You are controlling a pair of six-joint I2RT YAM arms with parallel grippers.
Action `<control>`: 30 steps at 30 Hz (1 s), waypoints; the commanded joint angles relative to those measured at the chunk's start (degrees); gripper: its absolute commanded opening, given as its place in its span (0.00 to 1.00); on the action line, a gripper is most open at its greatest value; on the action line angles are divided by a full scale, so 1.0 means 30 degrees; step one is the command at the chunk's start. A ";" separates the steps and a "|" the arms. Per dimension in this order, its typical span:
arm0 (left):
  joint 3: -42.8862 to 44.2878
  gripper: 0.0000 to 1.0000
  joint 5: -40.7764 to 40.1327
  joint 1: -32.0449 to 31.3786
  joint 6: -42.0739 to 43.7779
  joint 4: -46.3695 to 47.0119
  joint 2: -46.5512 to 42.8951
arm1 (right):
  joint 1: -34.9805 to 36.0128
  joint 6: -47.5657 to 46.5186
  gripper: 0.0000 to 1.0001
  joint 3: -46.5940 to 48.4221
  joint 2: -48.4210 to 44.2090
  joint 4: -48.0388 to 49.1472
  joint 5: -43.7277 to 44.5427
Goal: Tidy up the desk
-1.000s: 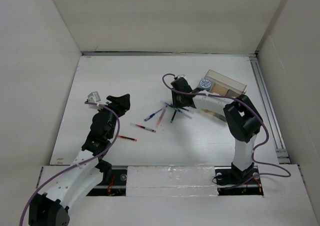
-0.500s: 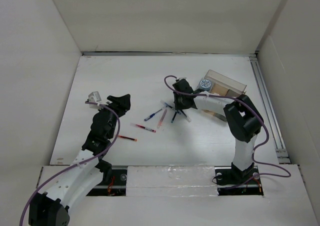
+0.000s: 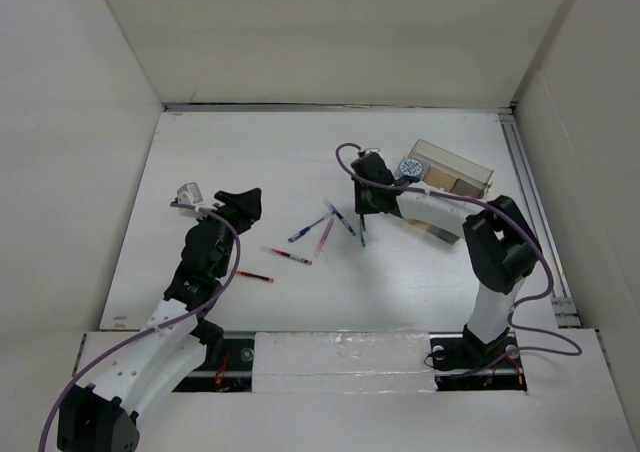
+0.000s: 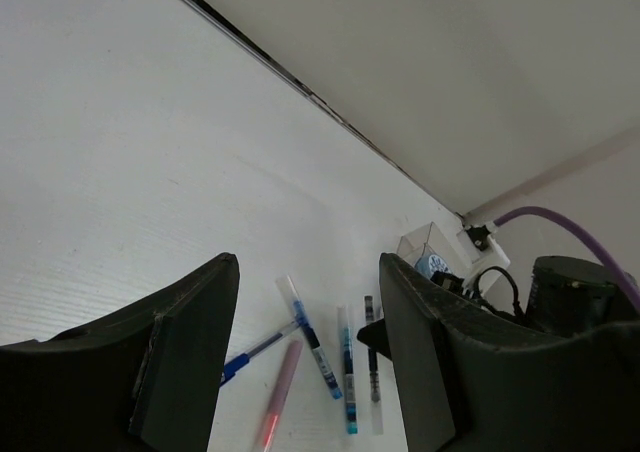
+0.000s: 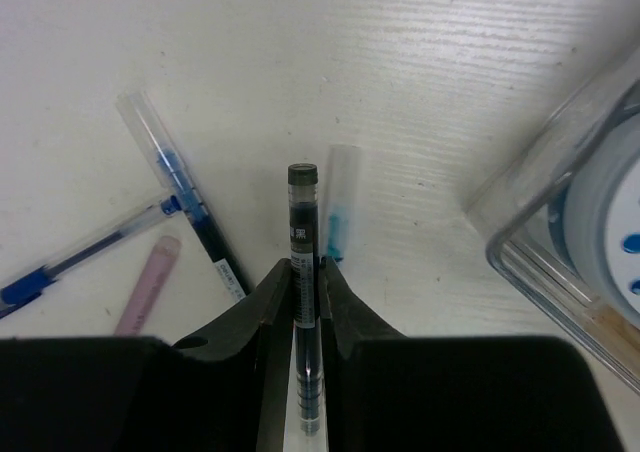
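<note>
Plain white desk boxed in by white walls. It fills the whole floor of the overhead view, and both arms are bolted at its near edge.

The right gripper is now pressed together on a black pen. The pen runs along the line of the fingers, and its capped end pokes out ahead of them. A second ago those jaws were wider and hovering over the pen pile, so the grab has only just happened. Can't tell yet whether the pen is off the surface or just pinned against it.

Just beside it lies a teal pen, almost parallel. Further left are a blue-capped pen and a pink pen. On the other side, close by, is the corner of the clear tray.

Way over on the left, the left gripper hangs spread with nothing in it, same spot as before. A red pen and a second red pen lie near it.

So my read: one pen is secured and likely headed for the tray. The rest are still loose on the desk, so the tidying looks early.
</note>
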 commanded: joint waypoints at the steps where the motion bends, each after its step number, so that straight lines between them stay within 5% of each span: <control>1: 0.0302 0.54 0.0182 -0.0053 0.0229 0.1022 -0.0099 | -0.0102 0.0260 0.02 0.0040 -0.1851 0.0302 0.0567; 9: 0.0360 0.54 0.0270 -0.0053 0.0228 0.0875 -0.0332 | -0.1244 0.0875 0.00 -0.0106 -0.3493 0.0713 -0.0778; 13: 0.0302 0.54 0.0329 -0.0053 0.0199 0.0963 -0.0333 | -0.2207 0.1957 0.00 -0.0749 -0.4575 0.1268 0.0916; 22: 0.0302 0.54 0.0797 -0.0053 0.0053 0.1109 -0.0274 | -1.0667 1.0236 0.00 -0.5195 -0.7887 0.7007 -0.0659; 30: 0.0244 0.54 0.0973 -0.0053 -0.0006 0.1138 -0.0450 | -1.3372 1.4731 0.00 -0.7517 -0.8093 1.1077 0.0645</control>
